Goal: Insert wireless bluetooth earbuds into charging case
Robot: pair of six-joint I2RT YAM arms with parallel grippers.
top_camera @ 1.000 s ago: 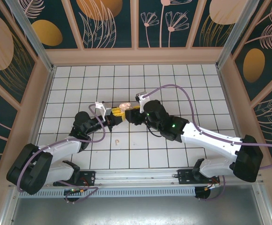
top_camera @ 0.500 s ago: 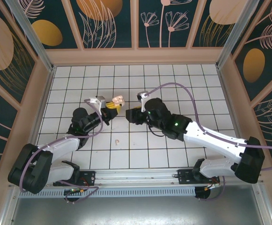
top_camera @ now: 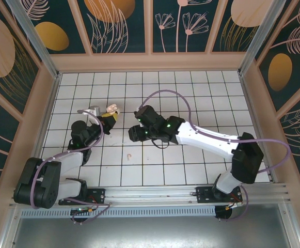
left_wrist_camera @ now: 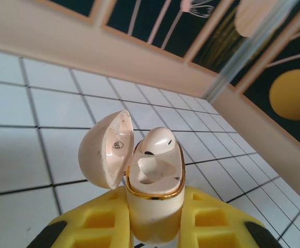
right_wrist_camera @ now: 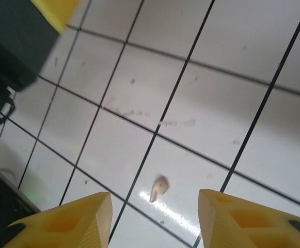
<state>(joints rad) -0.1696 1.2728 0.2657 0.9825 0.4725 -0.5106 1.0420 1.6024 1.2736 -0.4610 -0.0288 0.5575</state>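
**A:** What has changed in the last second?

**B:** The two arms have parted. At left, the left gripper (top_camera: pixel 107 117) has drawn back, its jaws pinching the charging case (left_wrist_camera: pixel 155 212) upright. The right gripper (top_camera: pixel 135 133) has left the case and swung down over the tiles (top_camera: pixel 191 88).

**A:** What does that mean for the task?

**B:** It is probably half done. One earbud (left_wrist_camera: pixel 157 142) sits in the open case. The second earbud (right_wrist_camera: pixel 160 187) lies loose on a tile, beneath the right gripper's spread, empty jaws.

**A:** And the shapes and surfaces?

**B:** The case is a glossy cream capsule with a gold rim (left_wrist_camera: pixel 155 192). Its domed lid (left_wrist_camera: pixel 106 152) is hinged open to the left. The earbuds are smooth, pale, curved nubs. The finger pads (right_wrist_camera: pixel 77 222) are yellow moulded plastic with square recesses. The tiles are shiny white with dark grout.
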